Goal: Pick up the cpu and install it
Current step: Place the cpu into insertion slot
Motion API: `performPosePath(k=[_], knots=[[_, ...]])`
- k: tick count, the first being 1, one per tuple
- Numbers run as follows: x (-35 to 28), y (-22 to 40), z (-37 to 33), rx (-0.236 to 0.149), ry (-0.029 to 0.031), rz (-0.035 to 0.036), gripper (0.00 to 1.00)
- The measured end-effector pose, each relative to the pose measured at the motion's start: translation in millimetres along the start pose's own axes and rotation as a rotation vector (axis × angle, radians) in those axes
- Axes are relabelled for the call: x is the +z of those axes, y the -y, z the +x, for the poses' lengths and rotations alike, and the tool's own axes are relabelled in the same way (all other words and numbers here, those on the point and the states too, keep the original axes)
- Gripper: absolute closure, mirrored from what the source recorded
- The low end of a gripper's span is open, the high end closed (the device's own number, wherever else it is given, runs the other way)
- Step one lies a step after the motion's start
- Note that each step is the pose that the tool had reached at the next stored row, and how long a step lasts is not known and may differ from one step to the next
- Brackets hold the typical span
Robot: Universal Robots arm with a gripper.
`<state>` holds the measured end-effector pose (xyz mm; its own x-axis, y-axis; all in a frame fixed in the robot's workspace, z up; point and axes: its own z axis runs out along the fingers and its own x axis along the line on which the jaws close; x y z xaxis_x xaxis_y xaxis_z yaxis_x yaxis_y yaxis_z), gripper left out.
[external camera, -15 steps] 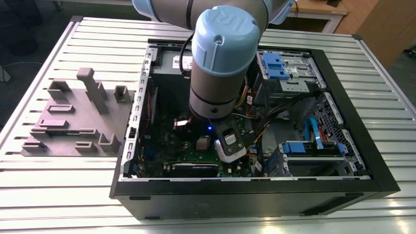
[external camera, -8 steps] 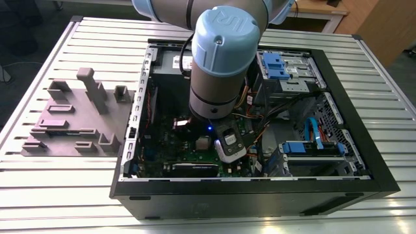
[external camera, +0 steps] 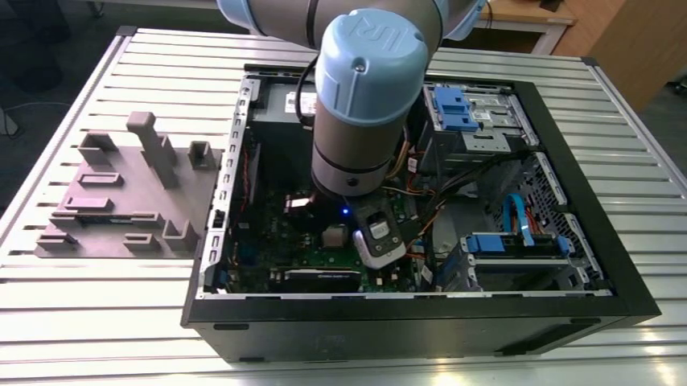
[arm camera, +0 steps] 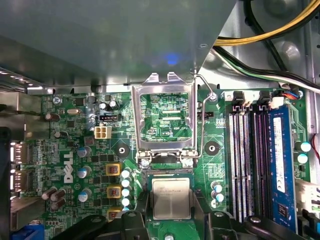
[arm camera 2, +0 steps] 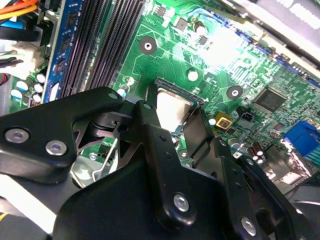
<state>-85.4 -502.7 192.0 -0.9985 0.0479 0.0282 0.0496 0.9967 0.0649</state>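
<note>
cpu (arm camera: 171, 197), one silver chip, clenched in the hand (arm camera 2: 175, 120), two fingers (arm camera 2: 150, 130) flanking it, over the single socket (arm camera: 170, 171) (lid (arm camera: 135, 120) raised)

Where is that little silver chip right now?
In both wrist views the cpu is held between the gripper fingers just over the green motherboard's socket, next to the flipped-open metal frame and near the memory sticks.

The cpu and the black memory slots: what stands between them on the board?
In the first wrist view, a small cluster of capacitors stands on the green board between the cpu and the memory slots.
</note>
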Motion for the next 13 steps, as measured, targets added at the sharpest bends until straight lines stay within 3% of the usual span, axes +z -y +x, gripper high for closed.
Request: performPosePath(k=[13], knots=[[-1.6, -0.1, -0.5, 0.000, 0.0000, 0.0000, 0.52]])
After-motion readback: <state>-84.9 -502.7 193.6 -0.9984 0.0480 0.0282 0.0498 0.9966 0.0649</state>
